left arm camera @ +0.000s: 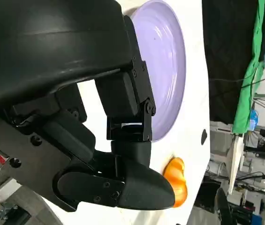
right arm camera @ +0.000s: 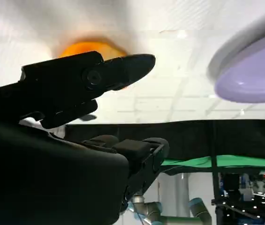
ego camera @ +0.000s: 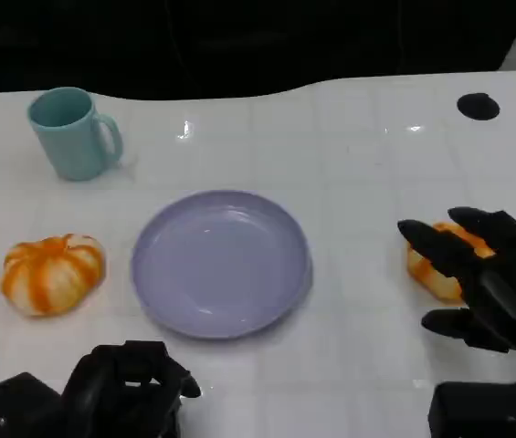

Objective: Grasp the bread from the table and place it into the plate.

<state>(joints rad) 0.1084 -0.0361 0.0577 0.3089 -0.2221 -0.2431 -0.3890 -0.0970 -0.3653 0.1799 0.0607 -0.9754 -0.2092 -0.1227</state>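
Observation:
An orange bread [ego camera: 437,283] lies on the white table at the right, partly hidden under my right hand [ego camera: 488,285]. That hand hovers over it with fingers spread; I see no grip on it. The right wrist view shows a finger [right arm camera: 118,70] reaching across the bread [right arm camera: 83,48], with the plate [right arm camera: 254,75] beyond. The lilac plate [ego camera: 221,265] sits empty mid-table. My left hand [ego camera: 121,394] hovers at the near left edge, fingers curled in and holding nothing. In the left wrist view that left hand [left arm camera: 99,140] stands before the plate [left arm camera: 170,61] and the bread [left arm camera: 177,182].
A striped orange-and-white pumpkin-shaped bun [ego camera: 52,272] lies left of the plate. A teal mug [ego camera: 73,133] stands at the back left. A small black disc [ego camera: 478,106] sits at the far right near the table's back edge.

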